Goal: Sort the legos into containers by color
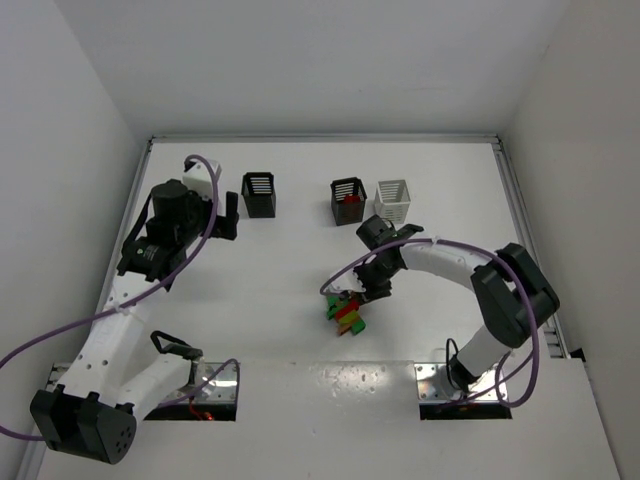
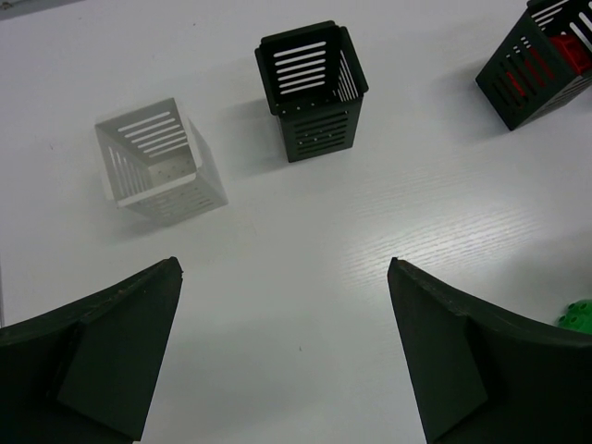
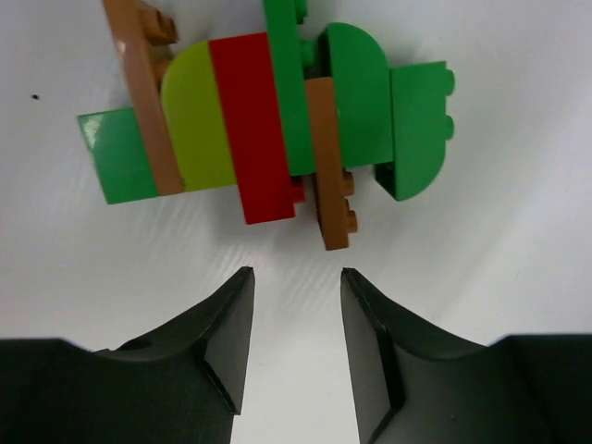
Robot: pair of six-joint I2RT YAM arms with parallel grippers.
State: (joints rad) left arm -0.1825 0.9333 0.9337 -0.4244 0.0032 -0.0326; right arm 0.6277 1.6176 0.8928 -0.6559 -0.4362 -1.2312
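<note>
Dark fingers (image 3: 222,342) of the right gripper (image 3: 296,274) fill the foreground of its wrist view. They stand a narrow gap apart, with nothing between them but bare white table (image 3: 518,277).

Just ahead of the fingertips, and not touching them, lies a clump of legos (image 3: 268,120) pressed together. A red brick (image 3: 254,129) sits slightly left of the line of the gap. A yellow-green rounded piece (image 3: 196,116) touches its left side. Left of that is an orange-brown strip (image 3: 143,92), and a green brick (image 3: 118,168) pokes out at the far left. To the right of the red brick come a long green piece (image 3: 282,83), a second orange-brown strip (image 3: 328,166) and two rounded green pieces (image 3: 416,129).

The left gripper (image 2: 284,264) hangs well apart from the clump, its fingers spread wide and holding nothing. Ahead of it and to the left stands a white bin (image 2: 157,162). A black bin (image 2: 310,88) is ahead near the centre, just beside the white one. Farther ahead on the right, cut by the frame corner, a second black bin (image 2: 532,69) holds red bricks (image 2: 566,44). A scrap of green lego (image 2: 578,313) shows past the right finger at the frame edge.

From above, another white bin (image 1: 392,200) stands just beside that second black bin, beyond the right gripper.
</note>
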